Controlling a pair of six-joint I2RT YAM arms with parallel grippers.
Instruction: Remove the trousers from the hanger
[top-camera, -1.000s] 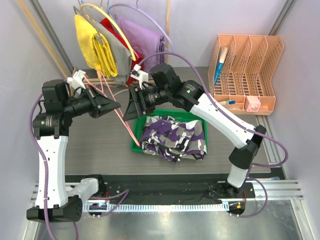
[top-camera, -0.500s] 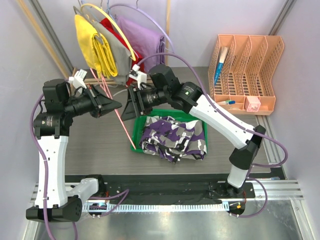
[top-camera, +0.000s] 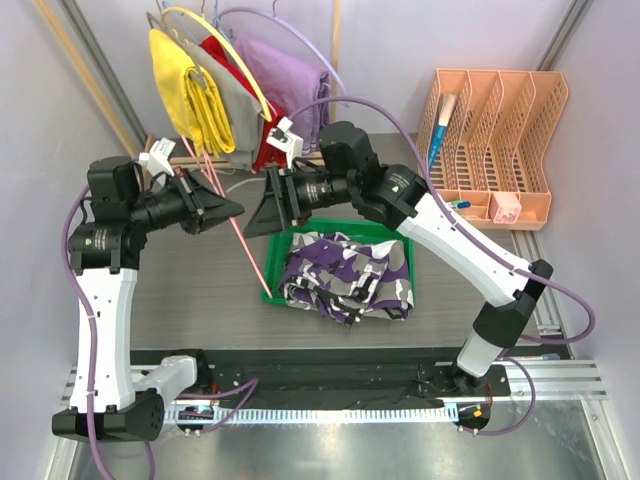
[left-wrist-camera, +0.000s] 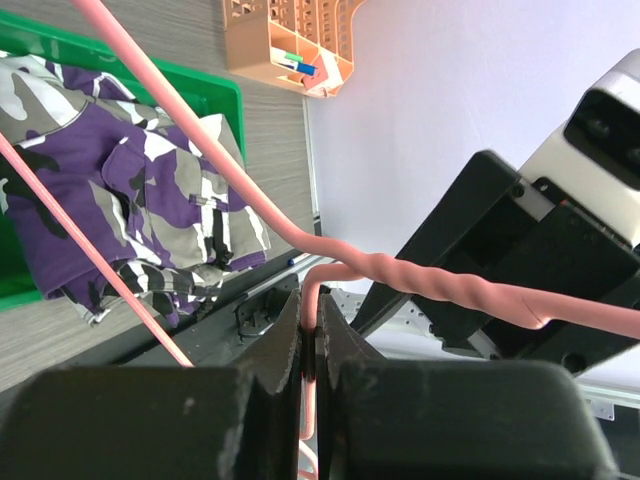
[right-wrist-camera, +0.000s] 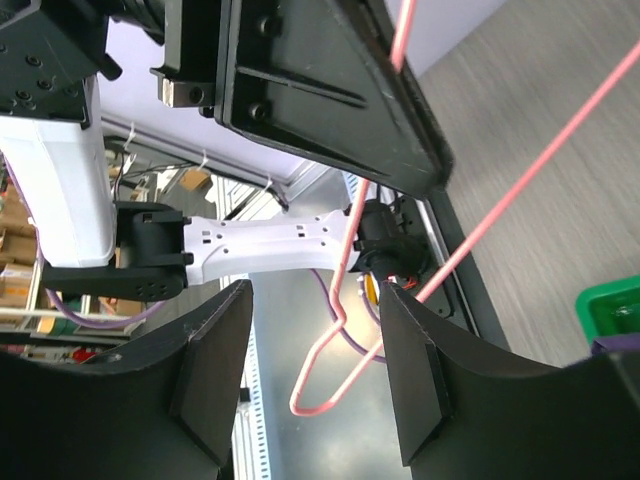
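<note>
The trousers (top-camera: 345, 275) lie soft and floppy in the green tray (top-camera: 370, 230), below both sets of fingers and off the hanger (top-camera: 252, 262). The left gripper (left-wrist-camera: 310, 320) pinches the thin, light, bendy wire by its twisted neck. The right gripper (right-wrist-camera: 312, 300) is spread wide, holding nothing.

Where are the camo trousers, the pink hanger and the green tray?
trousers (top-camera: 345, 275), top view, middle of the crumpled cloth.
hanger (left-wrist-camera: 430, 280), left wrist view, on its twisted neck.
green tray (top-camera: 365, 229), top view, on its back rim.
</note>
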